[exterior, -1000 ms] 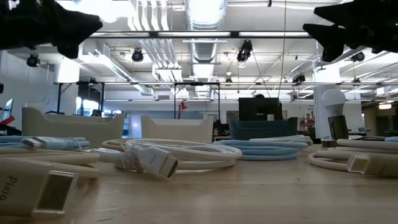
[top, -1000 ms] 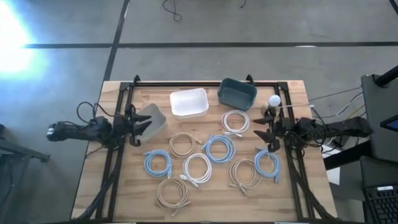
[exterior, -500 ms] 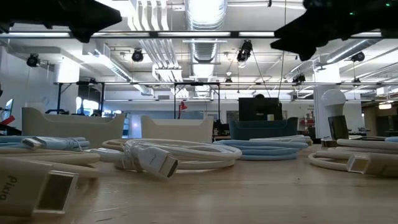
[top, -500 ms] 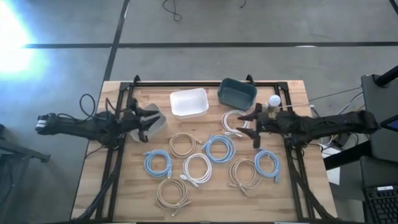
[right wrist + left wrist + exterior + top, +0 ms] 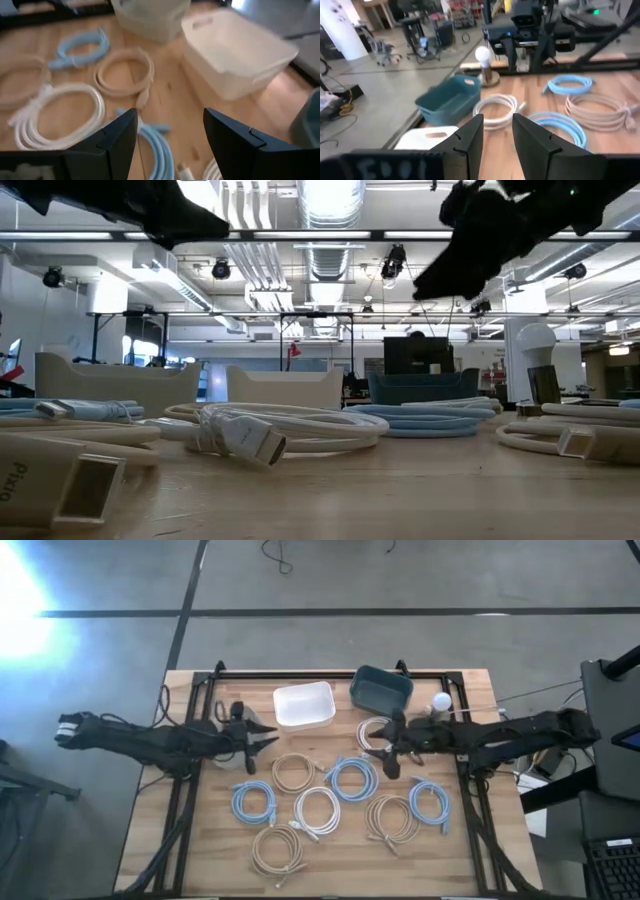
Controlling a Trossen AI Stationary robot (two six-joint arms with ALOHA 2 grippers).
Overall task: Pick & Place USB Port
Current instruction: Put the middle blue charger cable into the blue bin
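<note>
Several coiled USB cables lie flat on the wooden table: a white coil [image 5: 378, 735], a beige coil [image 5: 293, 772], a blue coil [image 5: 352, 778], and others nearer the front. My left gripper [image 5: 268, 738] is open and empty, in the air left of the beige coil; it also shows in the left wrist view [image 5: 498, 132]. My right gripper [image 5: 388, 755] is open and empty, in the air over the near edge of the white coil; in the right wrist view [image 5: 170, 130] its fingers stand wide apart above the blue coil [image 5: 150, 142].
A white bin [image 5: 304, 705] and a dark teal bin [image 5: 381, 688] stand at the table's far side. A grey bin [image 5: 245, 722] is mostly hidden under my left arm. A light bulb on a stand [image 5: 441, 702] is at the far right. A black frame [image 5: 300, 674] borders the table.
Both grippers have moved in from the table's sides toward its middle: the left one toward the right edge, past the grey bin, and the right one toward the left edge, over the white coil. The cables have not moved.
</note>
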